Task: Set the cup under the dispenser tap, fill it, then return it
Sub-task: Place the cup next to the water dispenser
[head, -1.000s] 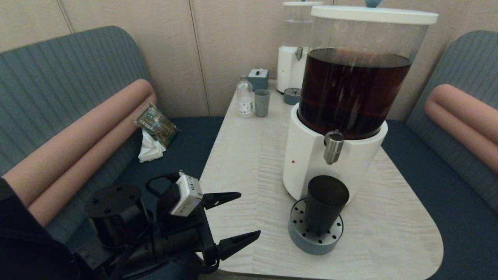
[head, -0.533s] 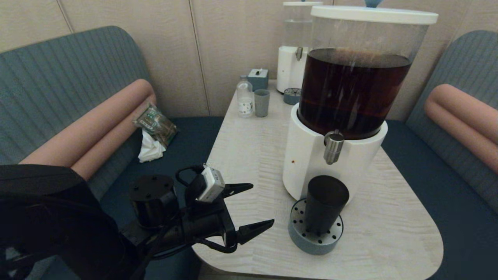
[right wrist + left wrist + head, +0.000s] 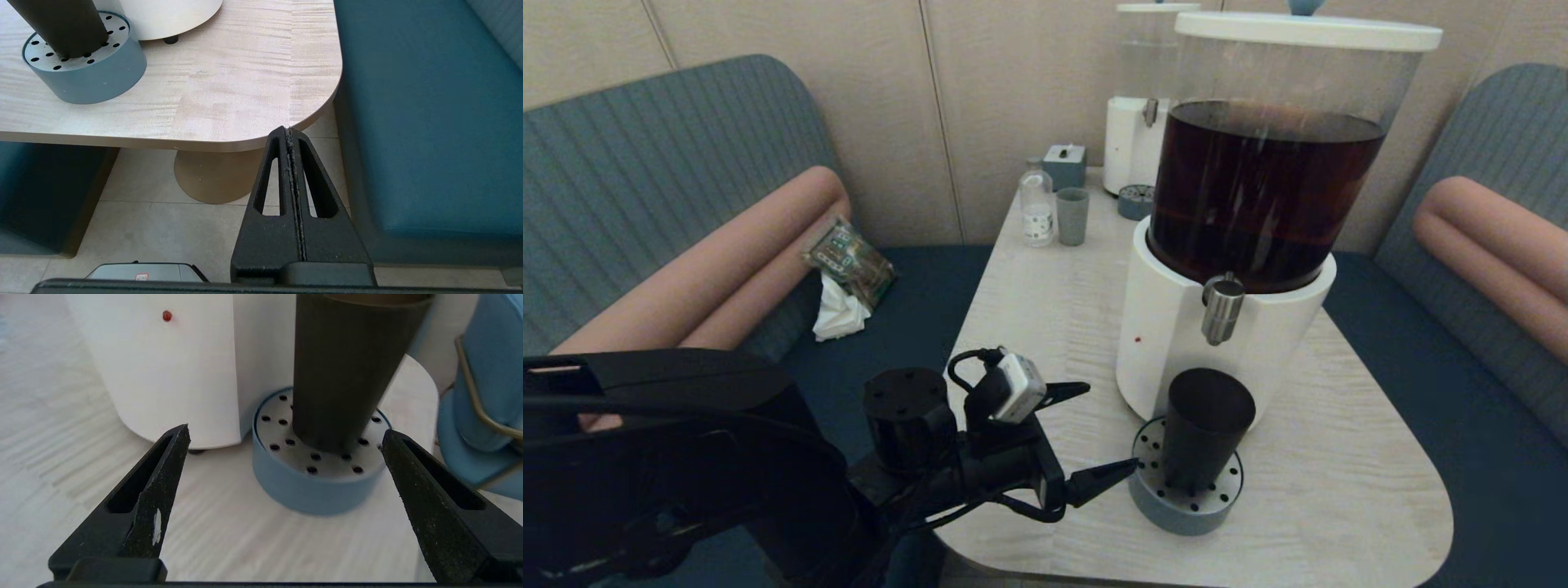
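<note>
The cup (image 3: 1206,429) stands upright on the round blue perforated drip tray (image 3: 1186,506), directly below the dispenser tap (image 3: 1223,309), with a clear gap between its rim and the spout. The tray sits against the dispenser's white base (image 3: 1168,327), near the worktop's (image 3: 1045,327) front edge. The left claw (image 3: 1104,429) hovers low over the worktop just beside the tray, fingers spread wide, not touching the cup. The right claw (image 3: 291,139) hangs below the worktop's rounded corner, fingers pressed together, holding nothing.

Left gripper (image 3: 1112,428) nearer the cup (image 3: 1205,429)
</note>
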### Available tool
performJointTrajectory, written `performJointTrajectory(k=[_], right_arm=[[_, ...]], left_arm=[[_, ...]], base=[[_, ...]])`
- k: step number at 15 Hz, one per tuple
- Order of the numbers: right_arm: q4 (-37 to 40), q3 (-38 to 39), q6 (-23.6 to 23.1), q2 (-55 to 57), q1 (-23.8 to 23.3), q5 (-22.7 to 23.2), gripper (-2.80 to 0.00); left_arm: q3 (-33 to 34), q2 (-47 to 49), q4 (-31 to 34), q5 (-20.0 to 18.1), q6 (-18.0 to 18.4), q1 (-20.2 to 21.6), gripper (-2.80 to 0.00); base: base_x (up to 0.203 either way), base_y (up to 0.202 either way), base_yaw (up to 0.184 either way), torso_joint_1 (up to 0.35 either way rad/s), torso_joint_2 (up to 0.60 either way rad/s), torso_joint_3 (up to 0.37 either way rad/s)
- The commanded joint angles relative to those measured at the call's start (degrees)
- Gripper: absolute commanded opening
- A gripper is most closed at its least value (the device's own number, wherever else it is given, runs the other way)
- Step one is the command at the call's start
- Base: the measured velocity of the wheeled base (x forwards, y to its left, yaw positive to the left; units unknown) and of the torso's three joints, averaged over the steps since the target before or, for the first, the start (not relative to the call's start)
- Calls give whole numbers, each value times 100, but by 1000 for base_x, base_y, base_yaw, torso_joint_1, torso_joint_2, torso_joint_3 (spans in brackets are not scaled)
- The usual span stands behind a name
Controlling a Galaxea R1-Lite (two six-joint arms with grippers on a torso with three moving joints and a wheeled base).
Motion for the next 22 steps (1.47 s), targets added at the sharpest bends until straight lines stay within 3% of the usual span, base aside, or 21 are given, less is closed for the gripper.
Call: performJointTrajectory(k=[1,8,17,22], right_arm=[[6,0,2,7,1,0,-280],[6,0,2,8,1,0,-280],[6,0,2,-1,1,0,-280],[6,0,2,8,1,0,-280]], left_arm=[[-169,174,-48,55,4,-34,0],[-660,551,-48,601,21,-191,0],[-1099,775,-48,790,58,-467,0],[-956,775,-48,809,88,-529,0]], base=[[0,0,0,0,0,0],[0,0,0,0,0,0],[0,0,0,0,0,0],[0,0,0,0,0,0]])
